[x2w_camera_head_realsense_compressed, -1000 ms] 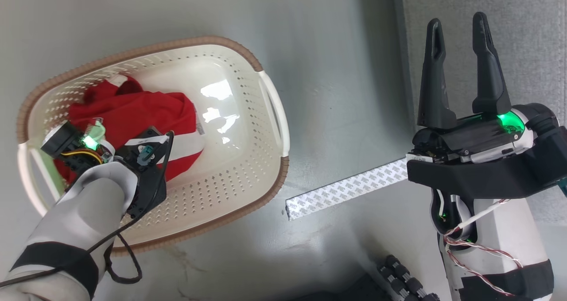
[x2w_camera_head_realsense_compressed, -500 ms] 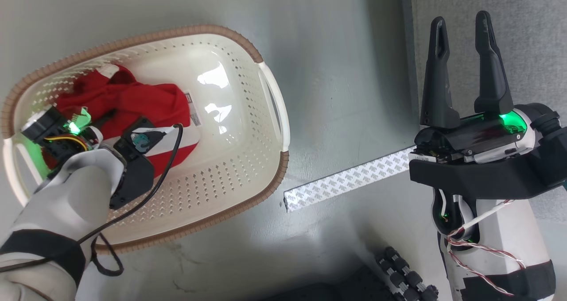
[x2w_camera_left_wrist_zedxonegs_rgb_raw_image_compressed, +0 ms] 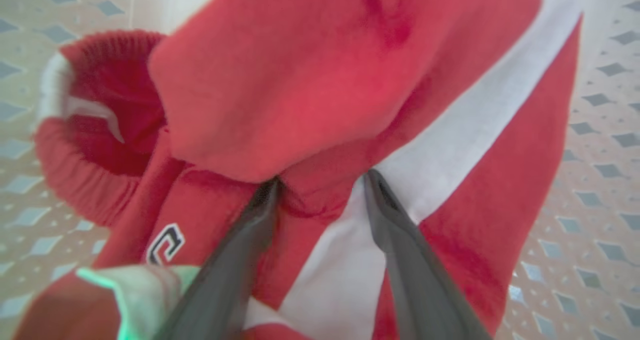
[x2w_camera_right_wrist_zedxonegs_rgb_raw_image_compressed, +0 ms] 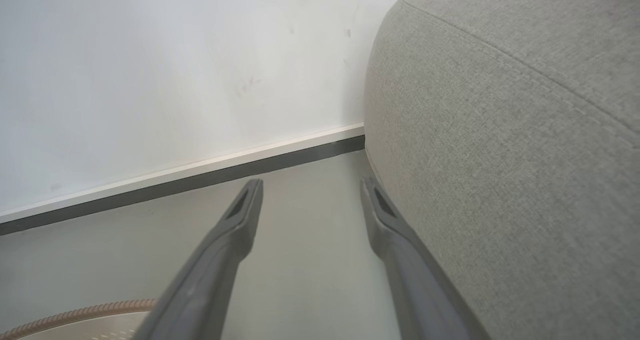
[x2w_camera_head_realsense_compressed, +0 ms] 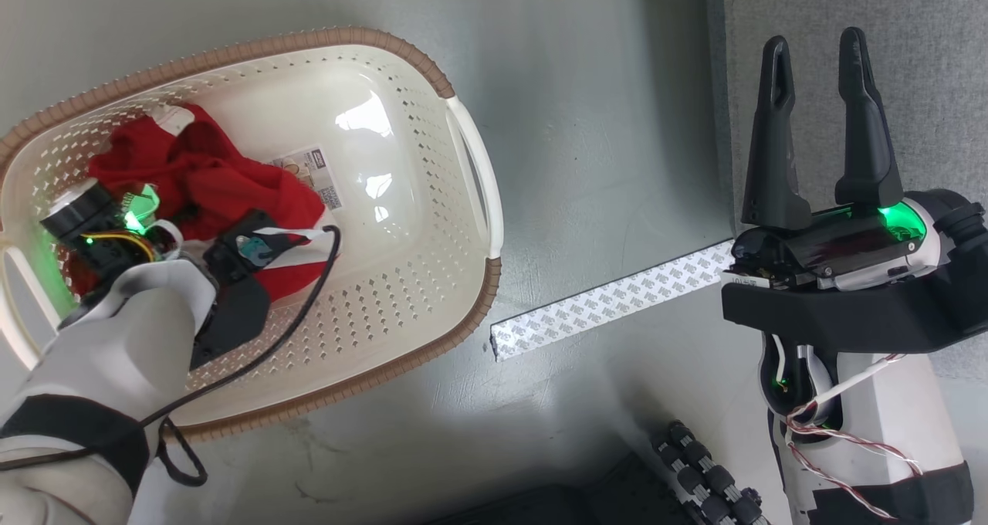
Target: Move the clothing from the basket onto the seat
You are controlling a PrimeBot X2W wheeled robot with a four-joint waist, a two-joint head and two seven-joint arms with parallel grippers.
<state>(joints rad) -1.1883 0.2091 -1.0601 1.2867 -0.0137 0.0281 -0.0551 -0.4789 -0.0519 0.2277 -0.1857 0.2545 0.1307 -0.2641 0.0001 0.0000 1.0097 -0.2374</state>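
Looking down from the head camera, you find the clothing (x2w_camera_head_realsense_compressed: 224, 189) bunched in a red heap at the left end of the basket (x2w_camera_head_realsense_compressed: 401, 301), which stands on the grey floor (x2w_camera_head_realsense_compressed: 602, 123). A paper label (x2w_camera_head_realsense_compressed: 309, 171) shows on the basket's bottom just to the right of the heap. Your left arm reaches down into the basket over the clothing. In the left wrist view, your left gripper (x2w_camera_left_wrist_zedxonegs_rgb_raw_image_compressed: 320, 185) has its two fingers spread apart. The tips press into the fabric with a red fold bulging between them, and they are not closed on it. A broad white stripe (x2w_camera_left_wrist_zedxonegs_rgb_raw_image_compressed: 465, 125) runs past the right-hand finger, and a black-and-white letter C (x2w_camera_left_wrist_zedxonegs_rgb_raw_image_compressed: 166, 242) shows near the other. Your right gripper (x2w_camera_head_realsense_compressed: 813, 42) hangs well apart from the basket, fingers wide with nothing between them, just beside the rounded edge of the seat (x2w_camera_right_wrist_zedxonegs_rgb_raw_image_compressed: 500, 155). A strip of patterned white tape (x2w_camera_head_realsense_compressed: 610, 305) lies on the floor between basket and seat.
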